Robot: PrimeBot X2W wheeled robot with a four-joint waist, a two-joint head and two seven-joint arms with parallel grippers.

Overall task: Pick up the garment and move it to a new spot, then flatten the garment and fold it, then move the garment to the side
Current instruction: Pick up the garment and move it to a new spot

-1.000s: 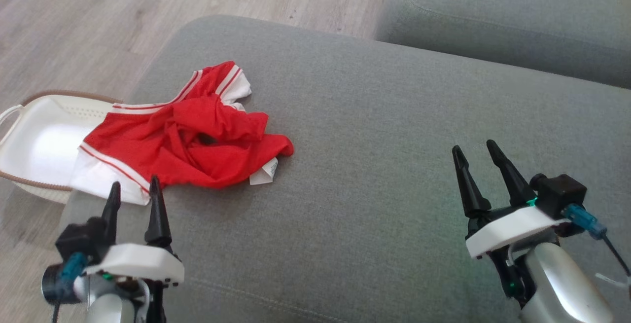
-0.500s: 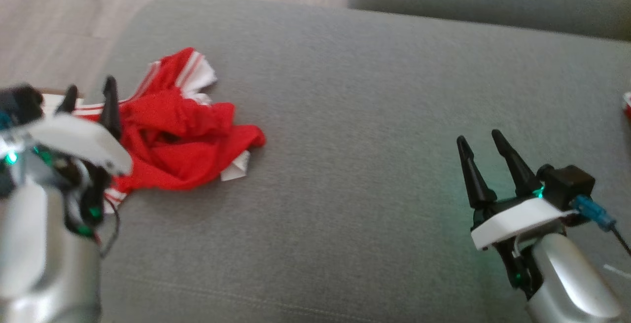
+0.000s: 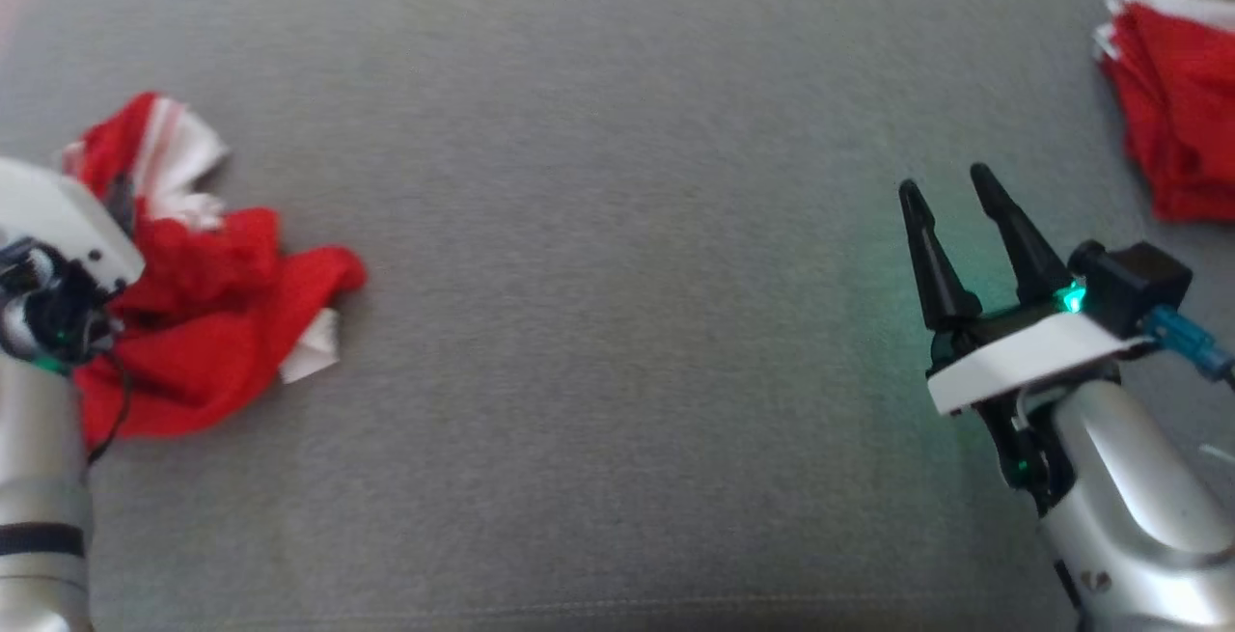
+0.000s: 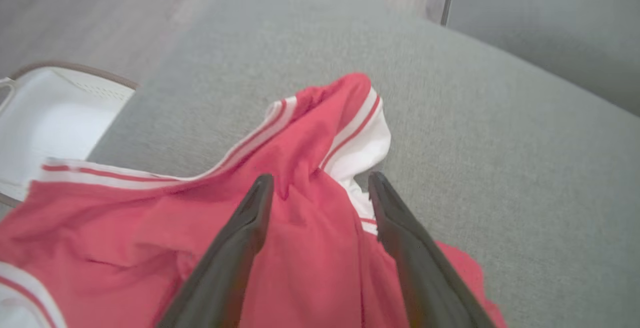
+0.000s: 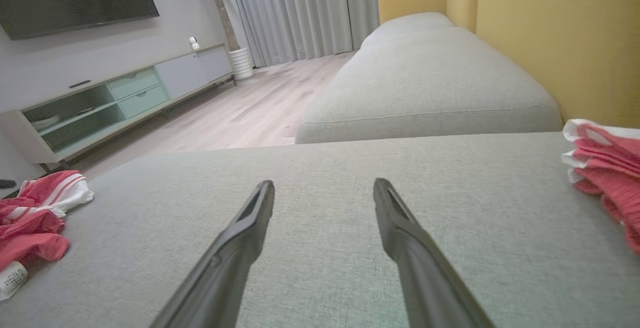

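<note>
The garment [image 3: 212,314] is a crumpled red piece with white striped bands, lying at the left end of the grey sofa cushion [image 3: 617,256]. In the left wrist view my left gripper [image 4: 321,178] is open just above the garment [image 4: 300,132], its fingers either side of a raised red fold near the white band. The left wrist housing [image 3: 48,256] covers the garment's left part in the head view. My right gripper [image 3: 945,182] is open and empty over bare cushion at the right. In the right wrist view the right gripper [image 5: 324,183] points along the cushion, with the garment [image 5: 35,213] far left.
A second red and white garment [image 3: 1172,121] lies folded at the cushion's far right, by the yellow sofa back [image 5: 550,32]. A white basket [image 4: 55,117] stands on the floor beyond the cushion's left end. Another grey cushion [image 5: 430,82] adjoins behind.
The head camera has swung right and down, shifting the whole picture. My left gripper has moved forward from the cushion's front edge to over the garment. The right gripper has moved too.
</note>
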